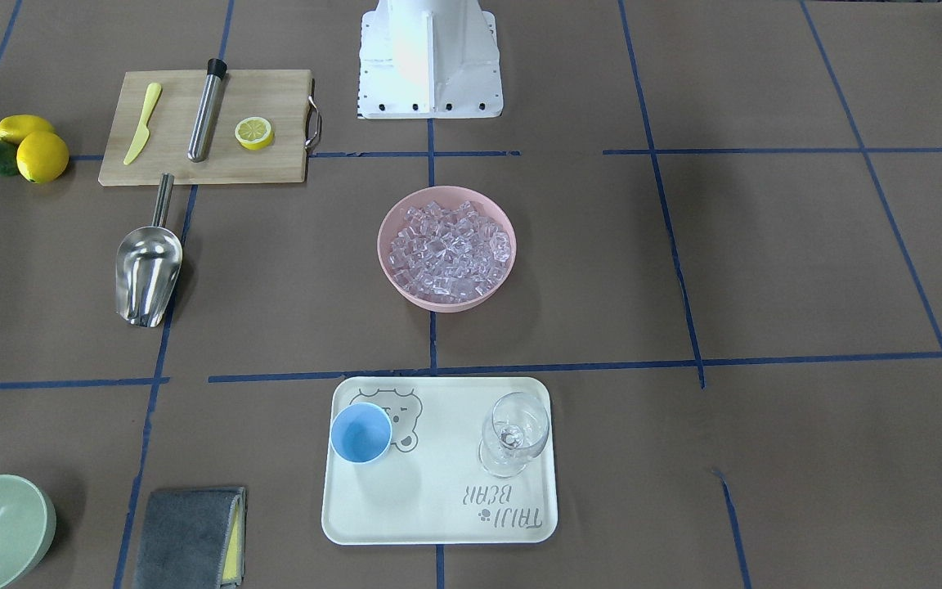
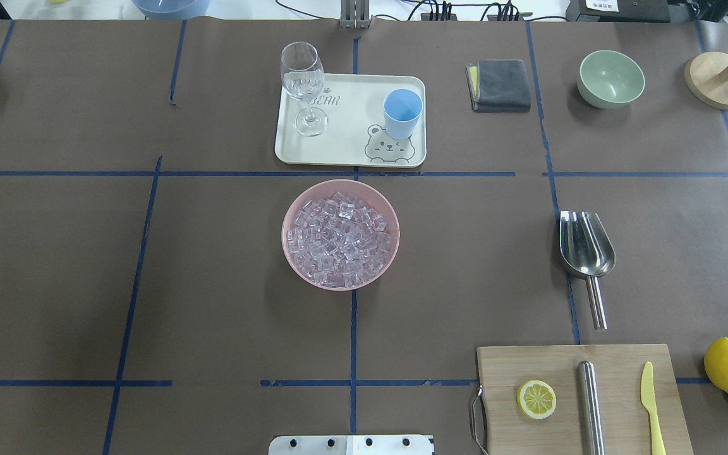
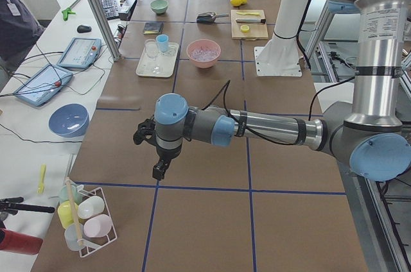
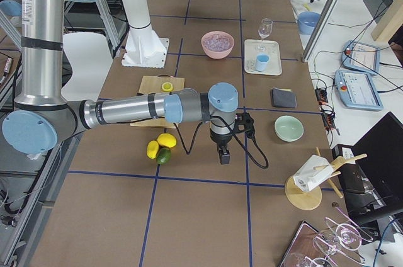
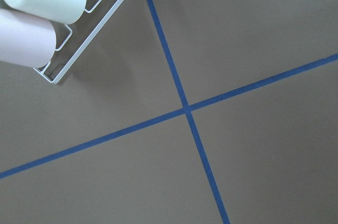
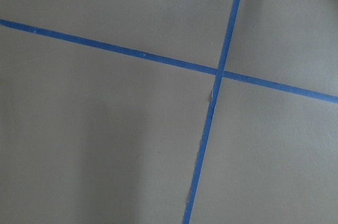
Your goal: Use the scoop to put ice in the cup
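Nothing started yet, both arms out at the ends of the surface, the left one moving

Layout looks staged for a right-arm job:
- scoop [image 2: 585, 243] lies flat on the robot's right, trough up, handle pointing back at the base, so probably an easy straight reach to grab
- ice [image 2: 340, 239] heaped in the pink bowl [image 2: 284, 235], dead centre
- cup [image 2: 402, 112] upright and empty on the tray [image 2: 351, 120], just beyond the bowl, at the end nearer the scoop; short carry from bowl to cup
- wine glass [image 2: 303, 76] at the tray's other end, likely clear of the pour

Right arm [image 4: 145, 111]: right jaws point down over bare surface at a tape cross, beyond the lemons [image 4: 166, 140]. Scoop is well apart from them, inboard past the chopping board [image 2: 503, 366]

Left arm [image 3: 270, 127]: left jaws hang over bare surface near a wire rack [image 5: 90, 28], far from everything

Jaw opening: can't tell for either, side views only, and the wrist cams show no fingers. Neither seems to hold anything
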Robot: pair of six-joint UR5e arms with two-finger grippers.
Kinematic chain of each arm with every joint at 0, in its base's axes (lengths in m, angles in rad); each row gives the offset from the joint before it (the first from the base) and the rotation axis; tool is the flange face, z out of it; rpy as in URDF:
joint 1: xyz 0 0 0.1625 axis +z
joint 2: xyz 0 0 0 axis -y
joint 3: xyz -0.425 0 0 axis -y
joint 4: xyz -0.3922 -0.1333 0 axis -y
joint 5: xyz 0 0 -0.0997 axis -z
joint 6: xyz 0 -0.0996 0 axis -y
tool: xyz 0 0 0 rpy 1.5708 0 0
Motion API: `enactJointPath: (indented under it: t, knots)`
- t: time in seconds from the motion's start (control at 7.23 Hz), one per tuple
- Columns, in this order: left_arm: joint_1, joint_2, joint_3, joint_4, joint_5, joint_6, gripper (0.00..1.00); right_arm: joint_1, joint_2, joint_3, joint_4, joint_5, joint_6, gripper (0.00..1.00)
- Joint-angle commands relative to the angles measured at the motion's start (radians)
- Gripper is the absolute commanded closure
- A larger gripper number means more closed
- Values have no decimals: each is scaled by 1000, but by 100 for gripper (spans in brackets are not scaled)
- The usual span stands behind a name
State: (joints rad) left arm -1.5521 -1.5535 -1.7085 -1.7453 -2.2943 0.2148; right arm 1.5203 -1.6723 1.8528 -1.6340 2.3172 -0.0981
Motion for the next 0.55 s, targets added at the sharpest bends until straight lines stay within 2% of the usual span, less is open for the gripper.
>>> enactJointPath:
  t: [0.0,0.14,0.42]
  knots:
    - [46,-7,0,-148,-2,-2,0,0,0,2,-1,2,1,0]
    - [75,-35,6,-172,-2,1,0,0,-1,-3,-1,11,0,0]
    - [104,-71,27,-336,-2,-3,0,0,-3,2,-1,13,0,0]
